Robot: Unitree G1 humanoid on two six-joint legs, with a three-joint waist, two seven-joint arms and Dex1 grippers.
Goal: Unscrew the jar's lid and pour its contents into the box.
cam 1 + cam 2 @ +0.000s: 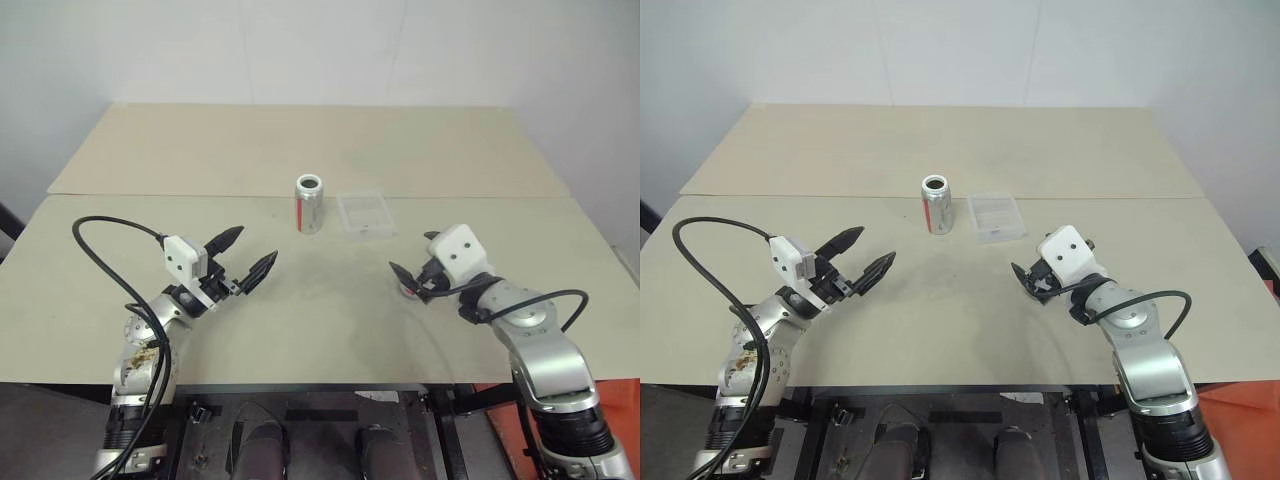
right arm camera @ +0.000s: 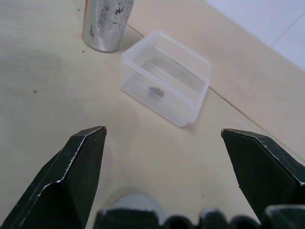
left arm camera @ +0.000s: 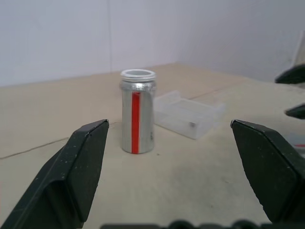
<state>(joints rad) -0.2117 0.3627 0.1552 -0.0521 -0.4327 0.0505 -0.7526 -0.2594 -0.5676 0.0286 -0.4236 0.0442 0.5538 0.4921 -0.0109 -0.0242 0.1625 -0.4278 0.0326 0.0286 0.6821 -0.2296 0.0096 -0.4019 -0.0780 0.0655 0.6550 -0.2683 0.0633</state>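
The jar (image 1: 309, 205), silvery with a red stripe, stands upright at the table's middle with its white threaded mouth uncovered. Just to its right lies the box (image 1: 363, 213), a clear shallow tray with a small dark piece (image 2: 155, 91) inside. My left gripper (image 1: 254, 246) hovers open and empty to the near left of the jar, pointing at it. To the near right of the box, my right gripper (image 1: 412, 253) is open and empty too. Just under it, a small round grey thing (image 1: 409, 290) rests on the table; it looks like the lid.
The beige table (image 1: 320, 320) joins a second board (image 1: 300, 140) along a seam just behind the jar and box. A white wall rises behind. A black cable (image 1: 95, 250) loops off my left arm.
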